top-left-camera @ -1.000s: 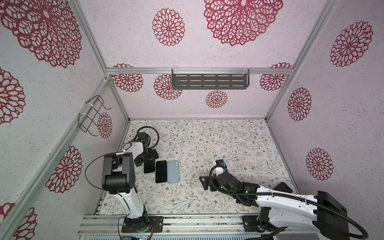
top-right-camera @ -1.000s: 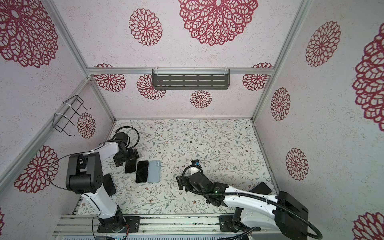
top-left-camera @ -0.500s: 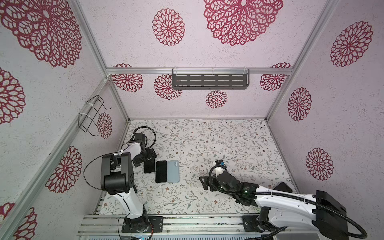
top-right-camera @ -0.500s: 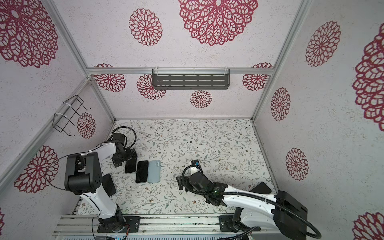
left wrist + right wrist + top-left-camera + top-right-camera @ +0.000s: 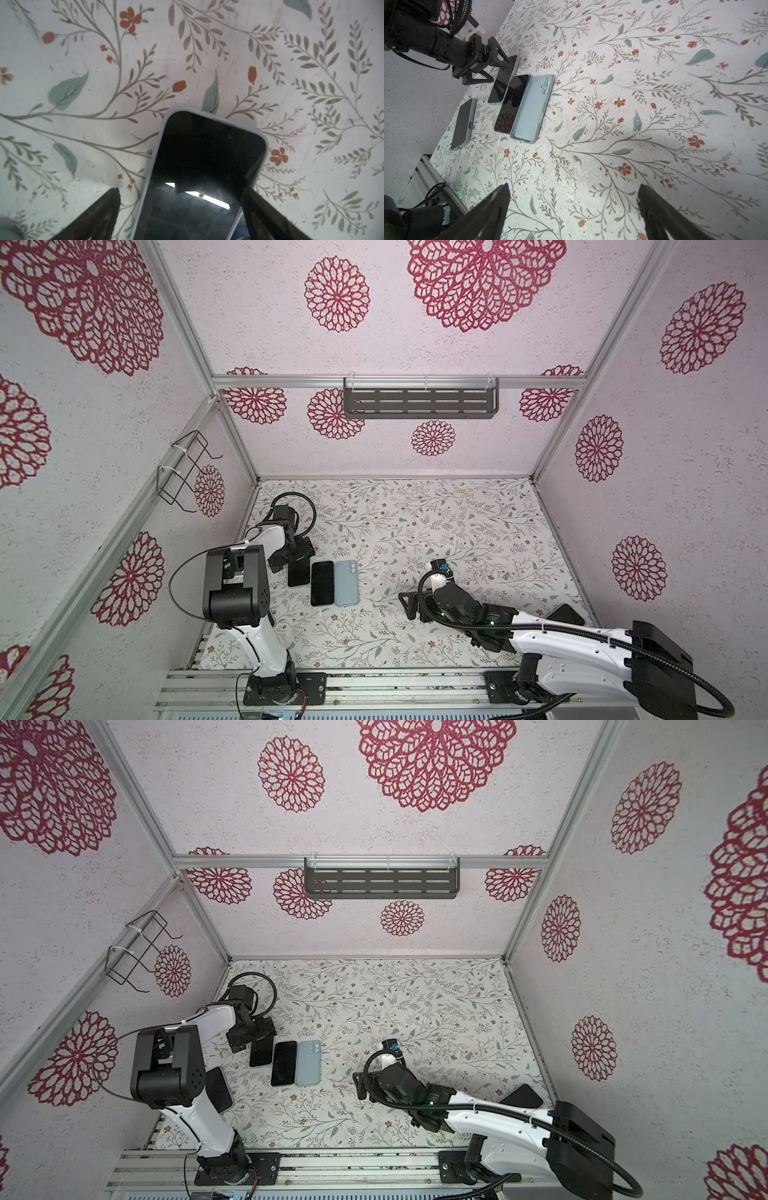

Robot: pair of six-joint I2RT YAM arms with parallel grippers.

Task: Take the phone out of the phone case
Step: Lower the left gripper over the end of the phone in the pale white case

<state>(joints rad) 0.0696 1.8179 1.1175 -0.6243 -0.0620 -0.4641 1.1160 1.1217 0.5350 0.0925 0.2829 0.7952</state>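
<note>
The left gripper (image 5: pixel 180 189) is spread wide, straddling one end of the cased phone (image 5: pixel 207 158), which lies screen-up on the table (image 5: pixel 228 52). I cannot tell whether a finger touches its rim, and its other end runs off the wrist view. Just beside it lie a bare phone (image 5: pixel 322 583) and an empty blue case (image 5: pixel 346 583). A second cased phone (image 5: pixel 218 1090) is half hidden behind the left arm. The right gripper (image 5: pixel 574 207) hangs spread over bare table, well apart.

From my console I see a booth of pale speckled walls (image 5: pixel 257 323) printed with dark red flower medallions (image 5: pixel 336 294) and framed by aluminium posts (image 5: pixel 178 315). A grey slotted shelf (image 5: pixel 419 403) hangs from the back crossbar (image 5: pixel 282 382), and a black wire rack (image 5: pixel 183 472) hangs on the left side. The tabletop is covered by a white cloth (image 5: pixel 436 510) with leafy sprigs and small red blooms, evenly lit.
</note>
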